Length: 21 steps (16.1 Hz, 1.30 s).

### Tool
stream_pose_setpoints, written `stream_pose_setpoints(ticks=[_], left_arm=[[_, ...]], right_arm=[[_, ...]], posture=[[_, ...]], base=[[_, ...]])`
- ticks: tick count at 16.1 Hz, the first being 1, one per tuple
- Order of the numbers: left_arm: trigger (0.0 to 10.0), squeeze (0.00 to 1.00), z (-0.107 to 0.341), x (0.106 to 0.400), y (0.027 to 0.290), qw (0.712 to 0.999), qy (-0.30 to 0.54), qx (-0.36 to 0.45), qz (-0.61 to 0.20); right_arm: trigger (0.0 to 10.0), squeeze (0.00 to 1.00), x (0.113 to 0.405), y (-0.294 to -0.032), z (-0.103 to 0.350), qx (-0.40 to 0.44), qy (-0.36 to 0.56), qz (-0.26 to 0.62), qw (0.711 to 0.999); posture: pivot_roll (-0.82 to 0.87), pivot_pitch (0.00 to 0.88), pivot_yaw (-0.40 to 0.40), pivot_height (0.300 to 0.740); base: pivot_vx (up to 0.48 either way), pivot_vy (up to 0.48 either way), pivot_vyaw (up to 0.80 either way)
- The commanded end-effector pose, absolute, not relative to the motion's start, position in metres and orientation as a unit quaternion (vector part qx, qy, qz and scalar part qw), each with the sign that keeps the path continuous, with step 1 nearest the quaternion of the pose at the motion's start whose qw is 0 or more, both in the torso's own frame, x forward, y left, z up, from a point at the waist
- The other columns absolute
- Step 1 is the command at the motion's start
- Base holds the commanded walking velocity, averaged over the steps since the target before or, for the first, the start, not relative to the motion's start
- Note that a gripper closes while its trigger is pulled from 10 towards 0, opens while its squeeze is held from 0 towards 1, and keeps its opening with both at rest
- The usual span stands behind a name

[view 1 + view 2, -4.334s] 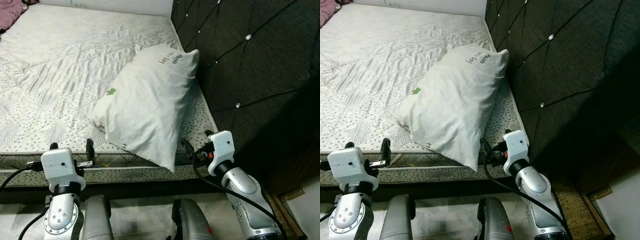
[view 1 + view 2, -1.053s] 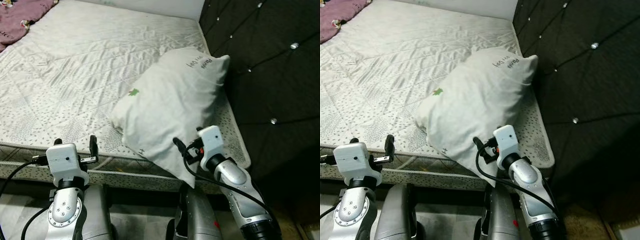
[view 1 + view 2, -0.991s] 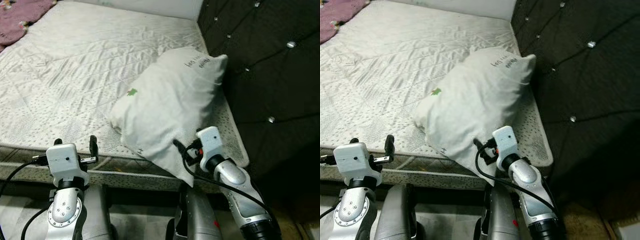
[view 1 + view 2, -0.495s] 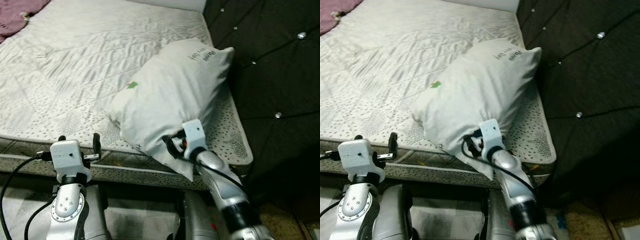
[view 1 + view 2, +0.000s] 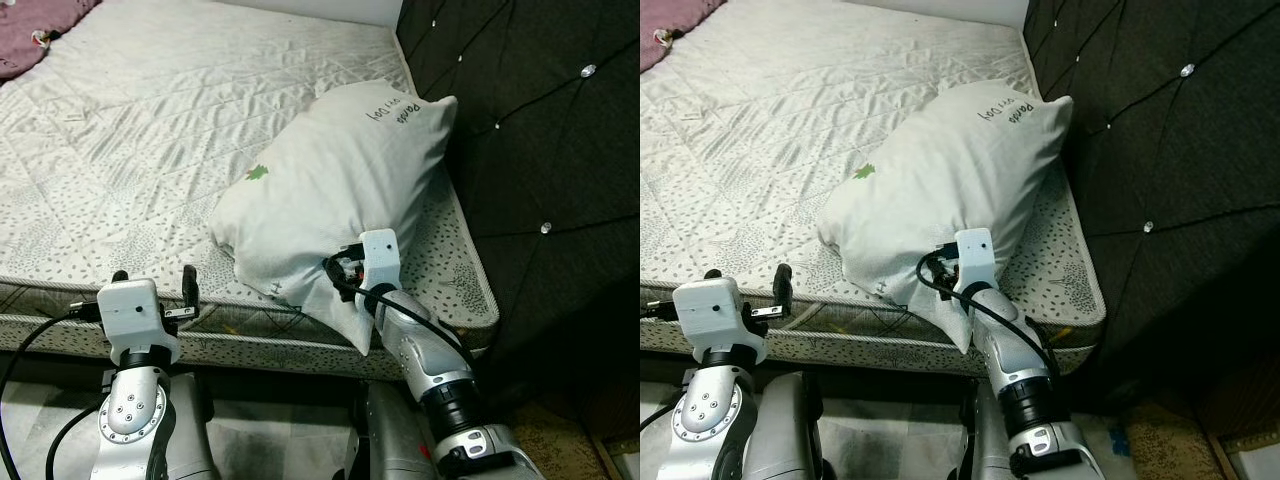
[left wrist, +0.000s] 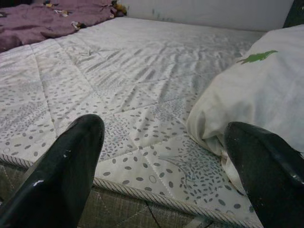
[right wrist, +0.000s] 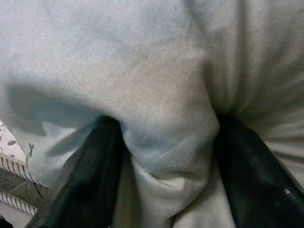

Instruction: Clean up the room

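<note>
You see a plump white fabric pillow (image 5: 335, 190) with a small green leaf mark and dark handwriting near its top corner. It lies tilted on the bed's quilted grey-speckled mattress (image 5: 150, 150), top against the dark tufted headboard (image 5: 540, 130), lower corner overhanging the mattress edge.

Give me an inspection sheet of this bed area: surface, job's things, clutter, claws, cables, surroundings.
Surface: bare quilted mattress, speckled pattern, lightly wrinkled.
Job's things: white pillow lying at the mattress's near right corner, one end against the headboard, its lower corner hanging over the edge.
Clutter: purple cloth at the far left of the mattress.
Claws: right claw pressed into the pillow's lower end, a fold of fabric bunched between its fingers; left claw open, held at the mattress's near edge, touching nothing.
Cables: black cable looped at the right wrist; another at the left wrist.
Surroundings: dark tufted headboard with shiny studs on the right; pale floor below.
</note>
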<state>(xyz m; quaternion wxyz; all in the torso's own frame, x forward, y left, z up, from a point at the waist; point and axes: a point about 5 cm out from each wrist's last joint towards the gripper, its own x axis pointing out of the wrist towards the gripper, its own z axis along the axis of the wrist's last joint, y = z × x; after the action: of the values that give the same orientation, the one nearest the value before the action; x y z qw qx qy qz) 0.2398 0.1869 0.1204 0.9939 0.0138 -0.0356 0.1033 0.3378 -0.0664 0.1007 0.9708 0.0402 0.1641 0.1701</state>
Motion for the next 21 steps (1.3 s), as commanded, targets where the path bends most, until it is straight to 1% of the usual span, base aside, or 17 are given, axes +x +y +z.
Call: stream_pose_setpoints(ticks=[1,3,6,8,10,11,13,15,16,17,18,21], left_arm=[[10.0,0.00,0.121,0.242,0.185,0.994,-0.038,0.015,0.101],[10.0,0.00,0.122,0.245,0.185,0.994,-0.041,0.014,0.101],[10.0,0.00,0.122,0.247,0.185,0.994,-0.044,0.014,0.100],[10.0,0.00,0.123,0.249,0.185,0.994,-0.047,0.014,0.099],[10.0,0.00,0.124,0.250,0.186,0.994,-0.049,0.015,0.098],[10.0,0.00,0.124,0.251,0.186,0.994,-0.051,0.016,0.098],[10.0,0.00,0.124,0.251,0.186,0.994,-0.051,0.017,0.098],[10.0,0.00,0.125,0.254,0.186,0.994,-0.054,0.018,0.097],[10.0,0.00,0.125,0.254,0.186,0.994,-0.055,0.018,0.097],[10.0,0.00,0.125,0.254,0.187,0.994,-0.056,0.018,0.097],[10.0,0.00,0.126,0.255,0.188,0.993,-0.057,0.019,0.097],[10.0,0.00,0.127,0.257,0.189,0.993,-0.060,0.021,0.096]], right_arm=[[0.0,0.00,0.339,-0.065,0.099,0.047,0.174,0.166,0.969],[0.0,0.00,0.340,-0.065,0.097,0.048,0.175,0.166,0.969],[0.0,0.00,0.345,-0.074,0.095,0.043,0.176,0.152,0.972],[0.0,0.00,0.354,-0.095,0.097,0.033,0.166,0.119,0.978],[0.0,0.00,0.360,-0.105,0.102,0.018,0.151,0.106,0.983],[0.0,0.00,0.366,-0.116,0.106,0.016,0.148,0.090,0.985],[0.0,0.00,0.368,-0.121,0.107,0.014,0.146,0.084,0.986],[0.0,0.00,0.380,-0.148,0.120,0.001,0.127,0.043,0.991],[0.0,0.00,0.382,-0.153,0.123,-0.001,0.123,0.035,0.992],[0.0,0.00,0.386,-0.165,0.130,-0.005,0.115,0.017,0.993],[0.0,0.00,0.391,-0.182,0.141,-0.011,0.103,-0.011,0.995],[0.0,0.00,0.399,-0.222,0.172,-0.029,0.066,-0.068,0.995]], posture=[[0.06,0.073,-0.127,0.531],[0.06,0.051,-0.125,0.531],[0.06,0.043,-0.122,0.531],[0.06,0.037,-0.122,0.531],[0.06,0.033,-0.120,0.531],[0.06,0.033,-0.120,0.531],[0.06,0.026,-0.118,0.531],[0.06,0.015,-0.116,0.531],[0.06,0.013,-0.116,0.531],[0.06,0.011,-0.115,0.531],[0.06,0.009,-0.113,0.531],[0.07,0.008,-0.106,0.531]], base=[[0.000,0.000,0.00],[0.000,0.000,0.00],[0.000,0.000,0.00],[0.000,0.000,0.00],[0.000,0.000,0.00],[0.000,0.000,0.00],[0.000,0.000,0.00],[0.000,0.000,0.00],[0.000,0.000,0.00],[0.000,0.000,0.00],[0.000,0.000,0.00],[0.000,0.000,0.00]])
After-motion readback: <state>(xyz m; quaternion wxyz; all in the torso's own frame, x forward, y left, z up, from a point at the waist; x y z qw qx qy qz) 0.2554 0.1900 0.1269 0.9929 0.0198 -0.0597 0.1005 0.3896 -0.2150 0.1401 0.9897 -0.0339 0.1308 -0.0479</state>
